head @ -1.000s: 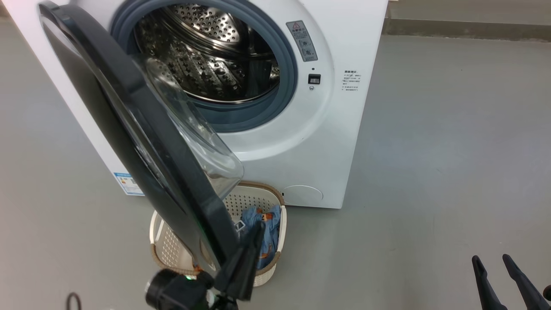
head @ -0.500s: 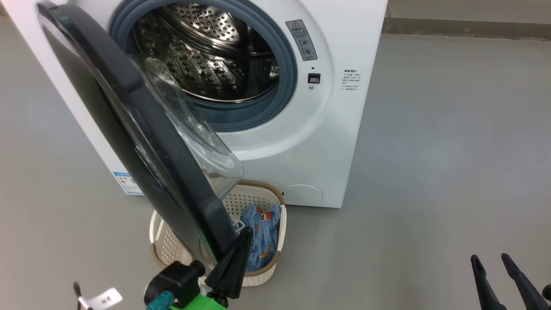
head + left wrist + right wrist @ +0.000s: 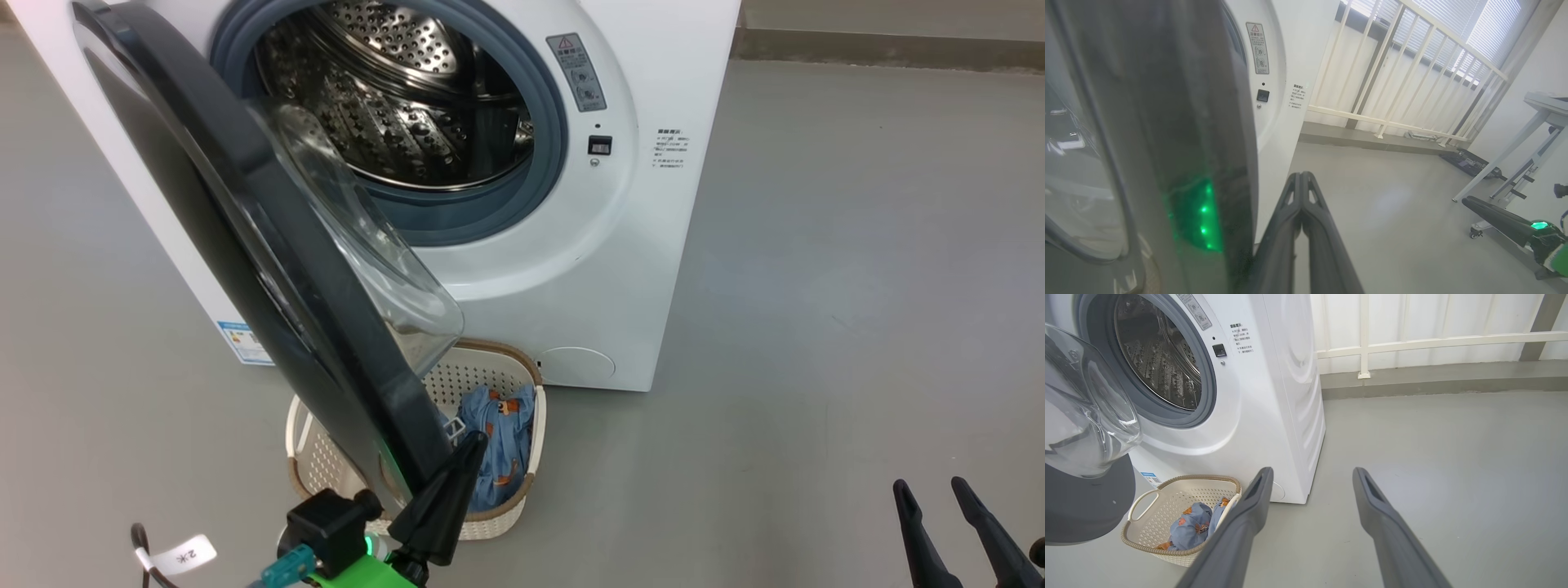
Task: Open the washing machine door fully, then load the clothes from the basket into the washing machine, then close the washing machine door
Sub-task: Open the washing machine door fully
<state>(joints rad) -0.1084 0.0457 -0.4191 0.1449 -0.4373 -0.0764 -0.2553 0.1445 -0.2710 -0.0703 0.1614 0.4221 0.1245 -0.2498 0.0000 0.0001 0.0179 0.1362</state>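
The white washing machine (image 3: 620,245) stands with its black door (image 3: 245,245) swung partway out, the clear porthole bulging toward the steel drum (image 3: 408,106). Below the door's lower edge sits the cream basket (image 3: 535,465) with blue printed clothes (image 3: 498,441) in it. My left gripper (image 3: 476,441) is shut and empty, its tip right beside the door's lower rim (image 3: 1188,122); whether it touches I cannot tell. My right gripper (image 3: 927,490) hangs open and empty at the lower right, well away from the machine. In the right wrist view it (image 3: 1310,475) points past the basket (image 3: 1196,478) and clothes (image 3: 1192,526).
Grey floor lies open to the right of the machine. A white railing (image 3: 1392,61) runs behind it. A pale table on castors (image 3: 1547,106) and a flat black object (image 3: 1470,161) stand at the far right. A tagged cable (image 3: 175,555) hangs by my left wrist.
My left wrist has turned and its shut tip has slipped slightly down and left along the door's lower rim. The door stands about as before. The right gripper has not moved.
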